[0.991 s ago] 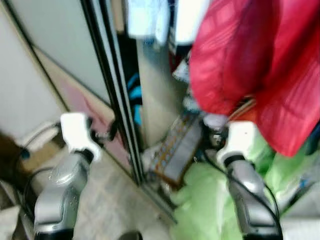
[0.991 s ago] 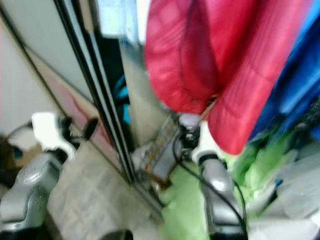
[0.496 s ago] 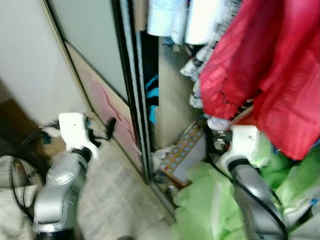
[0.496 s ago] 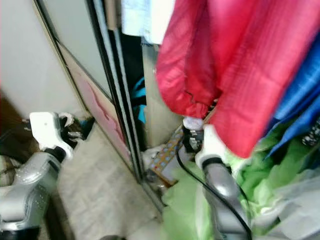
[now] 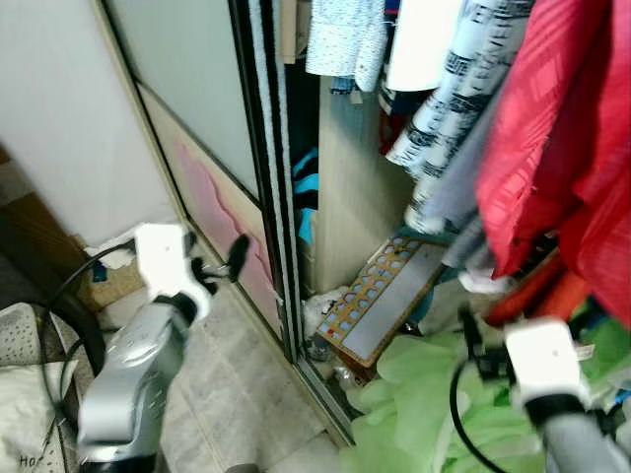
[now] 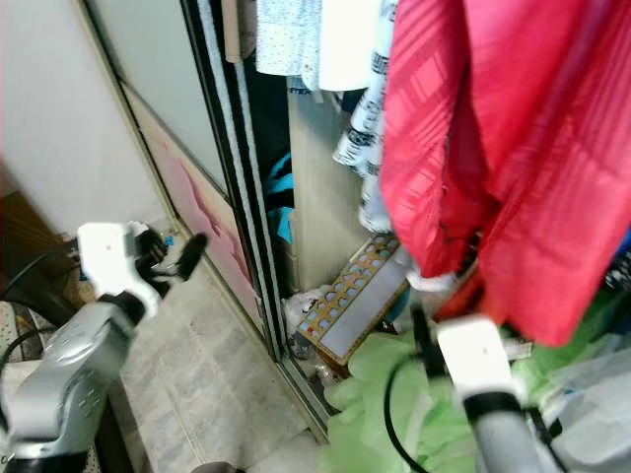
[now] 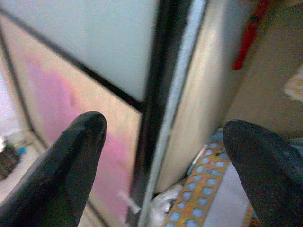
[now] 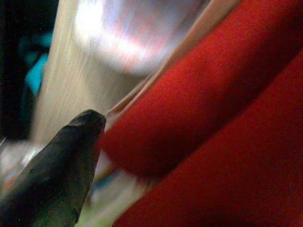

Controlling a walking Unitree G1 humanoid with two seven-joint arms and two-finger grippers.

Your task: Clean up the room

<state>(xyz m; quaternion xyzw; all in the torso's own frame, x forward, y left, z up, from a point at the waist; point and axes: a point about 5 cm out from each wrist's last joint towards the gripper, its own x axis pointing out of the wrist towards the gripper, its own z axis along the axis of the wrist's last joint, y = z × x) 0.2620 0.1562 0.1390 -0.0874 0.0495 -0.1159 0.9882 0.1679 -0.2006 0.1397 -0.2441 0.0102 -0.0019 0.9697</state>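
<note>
A red jacket hangs in the open wardrobe, beside patterned white clothes and a black-and-white garment. My left gripper is open and holds nothing. It hovers over the tiled floor just left of the wardrobe's black sliding-door frame. My right gripper is low in front of the wardrobe, under the jacket's hem and above a heap of green cloth. In the right wrist view the red jacket lies close against it.
An orange board with blue spots leans on the wardrobe floor against a wooden partition. The frosted sliding door stands to the left. A black cable hangs from my left arm, and a white cushion lies at far left.
The view has swung and sharpened. My right arm has moved and turned at about the same height, over the green cloth. The left gripper stays near the door frame.
</note>
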